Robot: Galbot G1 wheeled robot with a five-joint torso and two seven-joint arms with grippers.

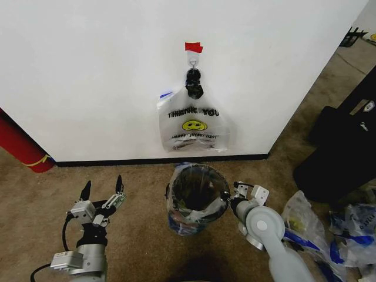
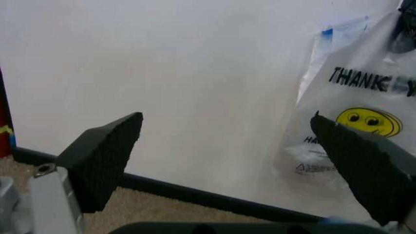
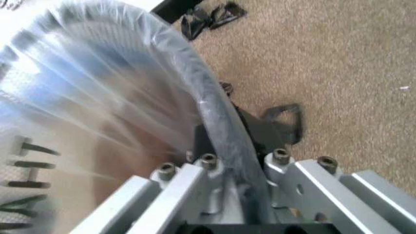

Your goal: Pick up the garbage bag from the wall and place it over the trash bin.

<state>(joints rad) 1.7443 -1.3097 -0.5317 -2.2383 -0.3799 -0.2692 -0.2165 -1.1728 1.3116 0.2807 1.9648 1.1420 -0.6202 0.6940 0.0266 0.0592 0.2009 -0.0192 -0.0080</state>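
Observation:
A translucent garbage bag (image 1: pixel 194 123) with "THANK YOU" lettering and a yellow smiley hangs from a hook under red tape (image 1: pixel 193 47) on the white wall (image 1: pixel 88 76). Below it stands the black mesh trash bin (image 1: pixel 174 197), with another clear bag (image 3: pixel 97 97) stretched over its rim (image 3: pixel 221 122). My right gripper (image 1: pixel 230 198) is at the bin's right rim, shut on the plastic-covered rim (image 3: pixel 224 141). Left of the bin, my left gripper (image 1: pixel 103 191) stands open and empty, facing the wall. Its dark pads (image 2: pixel 104 156) frame bare wall, with the hanging bag (image 2: pixel 354 97) off to the right.
A red cylinder (image 1: pixel 20 147) leans at the wall's far left. Several loose plastic bags (image 1: pixel 317 226) lie on the carpet at the right, behind them a black object (image 1: pixel 341 147). A black baseboard (image 1: pixel 117 161) runs along the wall.

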